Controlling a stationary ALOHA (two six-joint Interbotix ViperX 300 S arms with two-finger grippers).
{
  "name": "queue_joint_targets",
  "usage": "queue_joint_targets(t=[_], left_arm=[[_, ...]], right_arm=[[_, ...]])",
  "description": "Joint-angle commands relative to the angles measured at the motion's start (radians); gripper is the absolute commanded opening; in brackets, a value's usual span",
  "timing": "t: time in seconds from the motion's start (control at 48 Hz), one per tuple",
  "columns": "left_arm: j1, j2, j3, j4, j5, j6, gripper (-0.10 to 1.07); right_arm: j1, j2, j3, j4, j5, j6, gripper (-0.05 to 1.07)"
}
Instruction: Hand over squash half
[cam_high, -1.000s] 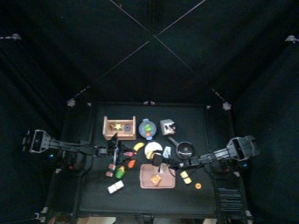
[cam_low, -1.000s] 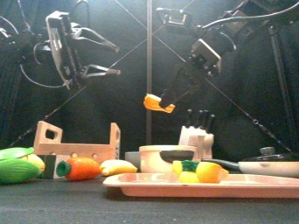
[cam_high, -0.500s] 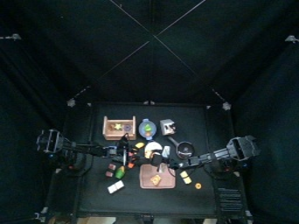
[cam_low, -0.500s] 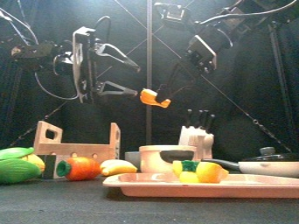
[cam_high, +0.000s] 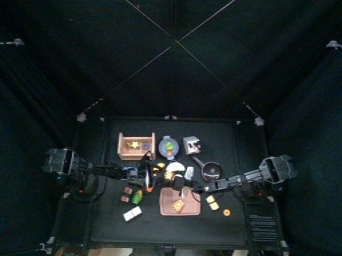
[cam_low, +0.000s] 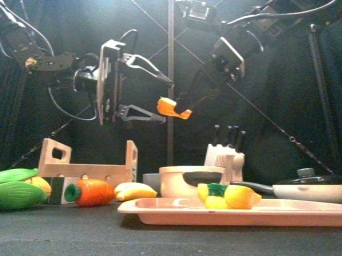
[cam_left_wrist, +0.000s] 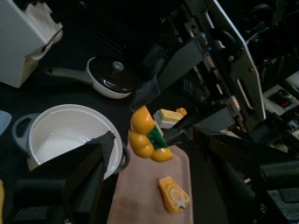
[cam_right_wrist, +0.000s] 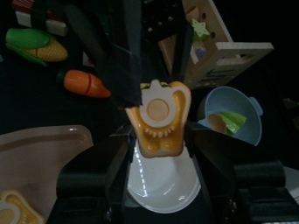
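The squash half (cam_low: 167, 107) is an orange piece hanging in the air above the table's middle. My right gripper (cam_low: 178, 108) is shut on it, reaching down from the upper right. In the right wrist view the squash half (cam_right_wrist: 160, 115) shows its cut face with a round seed hollow, clamped between the jaws. My left gripper (cam_low: 144, 93) stands wide open just left of it, one jaw above and one below the level of the squash. From above, the squash half (cam_high: 170, 173) lies between both arms. The left wrist view faces the squash half (cam_left_wrist: 142, 131).
Below stand a pink tray (cam_low: 267, 211) with one cut vegetable, a white pot (cam_low: 181, 181), a pan (cam_low: 315, 187), a knife block (cam_low: 222, 157) and a wooden rack (cam_low: 84, 165). A carrot (cam_low: 91, 191), a banana (cam_low: 134, 190) and a green vegetable (cam_low: 16, 188) lie front left.
My left arm has swung right toward the squash half, with its jaws spread slightly wider. My right gripper carried the squash half a little left and upward.
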Motion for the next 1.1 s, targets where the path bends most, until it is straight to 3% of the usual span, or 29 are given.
queue_joint_targets(t=[0.0, 0.375, 0.625, 1.083], left_arm=[[0.003, 0.009, -0.031, -0.04, -0.005, 0.003, 1.03], [0.003, 0.012, -0.038, -0.086, -0.003, 0.0, 1.02], [-0.003, 0.009, -0.037, -0.098, -0.002, 0.0, 0.91], [0.002, 0.014, -0.058, -0.098, 0.048, 0.002, 0.82]], right_arm=[[-0.002, -0.017, -0.023, -0.006, 0.003, 0.002, 0.8], [-0.003, 0.0, -0.025, -0.014, 0.003, 0.002, 0.8], [-0.003, 0.002, -0.025, -0.021, 0.031, 0.0, 0.8], [-0.002, 0.005, -0.028, -0.061, 0.038, 0.003, 0.8]])
